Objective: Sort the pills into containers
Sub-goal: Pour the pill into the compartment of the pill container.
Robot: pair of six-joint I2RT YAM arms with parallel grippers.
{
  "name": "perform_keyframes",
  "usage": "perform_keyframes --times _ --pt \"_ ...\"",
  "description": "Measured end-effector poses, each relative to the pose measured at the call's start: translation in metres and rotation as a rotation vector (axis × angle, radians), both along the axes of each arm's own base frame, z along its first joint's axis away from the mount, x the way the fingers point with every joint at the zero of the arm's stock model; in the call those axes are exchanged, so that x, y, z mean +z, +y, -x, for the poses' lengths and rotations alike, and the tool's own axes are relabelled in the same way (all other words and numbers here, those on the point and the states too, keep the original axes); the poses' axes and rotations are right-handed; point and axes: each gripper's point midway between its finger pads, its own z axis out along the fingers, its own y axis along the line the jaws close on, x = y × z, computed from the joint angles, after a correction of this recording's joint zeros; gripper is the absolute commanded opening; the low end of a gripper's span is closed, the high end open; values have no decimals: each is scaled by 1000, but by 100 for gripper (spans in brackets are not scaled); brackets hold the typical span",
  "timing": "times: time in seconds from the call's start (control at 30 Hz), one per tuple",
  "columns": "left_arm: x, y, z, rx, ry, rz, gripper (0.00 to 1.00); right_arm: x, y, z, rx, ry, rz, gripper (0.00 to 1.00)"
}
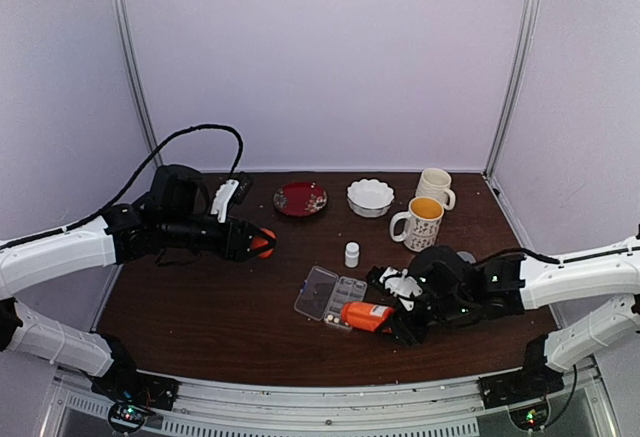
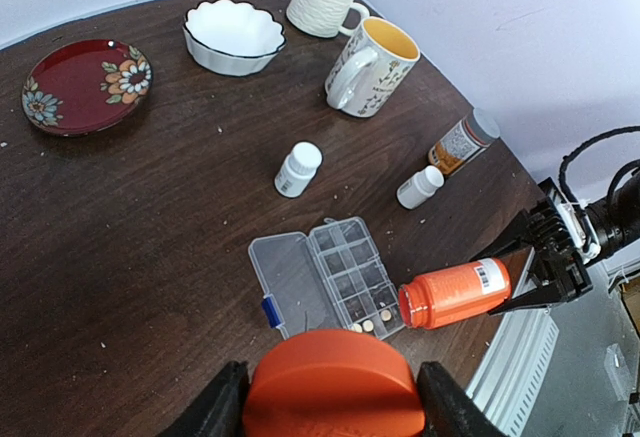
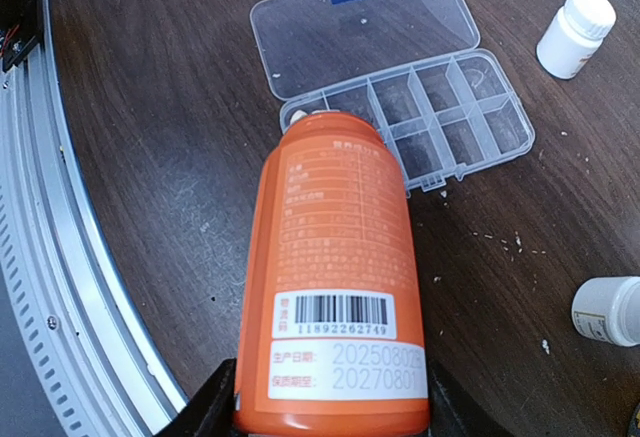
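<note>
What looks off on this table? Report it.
The orange bottle lies sideways in the right hand, uncapped mouth over the pill box; its cap sits in the left hand. Pale specks litter the table beside the box; pills or crumbs, unclear.

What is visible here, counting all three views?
table: one, dark brown, under everything
plate: one, red with flowers, back centre
bowl: one, white, scalloped, right of the plate
cream mug: one, back right
yellow-lined mug: one, white outside, in front of the cream mug
white bottles: two, mid-table, the second further right
grey-capped bottle: one, amber, upright near the right edge
pill box: one, clear, lid open, front centre
pills: a few, cream, in the box's end cells
orange bottle: one, uncapped, held on its side
orange cap: one, held
left fingers: black, clamping the cap
right fingers: black, clamping the bottle
</note>
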Motion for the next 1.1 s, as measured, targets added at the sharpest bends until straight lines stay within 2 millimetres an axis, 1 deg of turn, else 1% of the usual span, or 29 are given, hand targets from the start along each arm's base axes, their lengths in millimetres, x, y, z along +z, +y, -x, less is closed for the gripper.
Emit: perform_keyframes --times 0.23,0.37,0.47,0.67,0.83,0.97,1.1 --pt "0 0 0 0 0 0 0 1 2 0 2 0 -9 0" --pt "0 0 0 0 0 0 0 -2 1 1 6 10 9 0" --pt "0 0 0 0 0 0 0 3 1 0 2 -2 -11 0" --pt "0 0 0 0 0 0 0 4 4 -1 1 -6 -15 0" --pt "0 0 0 0 0 0 0 -2 4 0 6 8 9 0" --pt "0 0 0 0 0 0 0 6 4 -1 5 -6 -17 0" --pt "0 0 0 0 0 0 0 8 5 -1 5 -9 -24 0"
